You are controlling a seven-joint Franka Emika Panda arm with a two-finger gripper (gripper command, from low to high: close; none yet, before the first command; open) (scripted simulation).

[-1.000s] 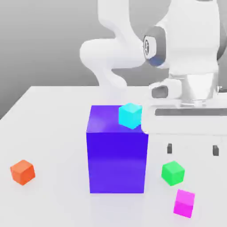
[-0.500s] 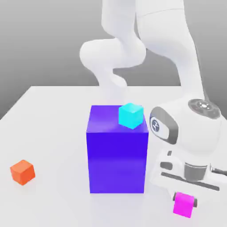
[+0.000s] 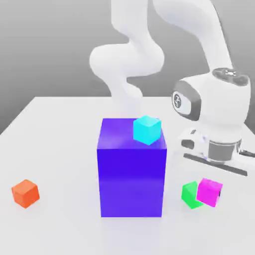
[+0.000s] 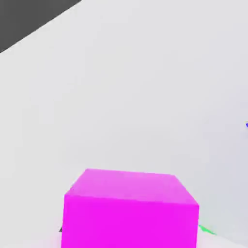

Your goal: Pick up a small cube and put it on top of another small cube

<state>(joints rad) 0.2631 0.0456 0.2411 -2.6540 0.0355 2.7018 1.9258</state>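
Note:
The small magenta-pink cube (image 3: 209, 193) hangs above the white table (image 3: 60, 149), held under my gripper (image 3: 211, 184), which is shut on it. In the exterior view it overlaps the right edge of the green cube (image 3: 189, 194), which rests on the table. In the hand view the magenta cube (image 4: 131, 208) sits close under the camera, with a sliver of the green cube (image 4: 207, 229) beside it. A small cyan cube (image 3: 147, 129) sits on top of the big blue block (image 3: 132, 174).
An orange cube (image 3: 25, 193) lies on the table at the exterior view's far left. The tall blue block stands just to the exterior view's left of my hand, and its edge (image 4: 247, 126) shows in the hand view. The arm's white links rise behind the block.
My hand came down over the magenta cube, closed on it, and has now risen with it. The cube moved up off the table to beside the green cube.

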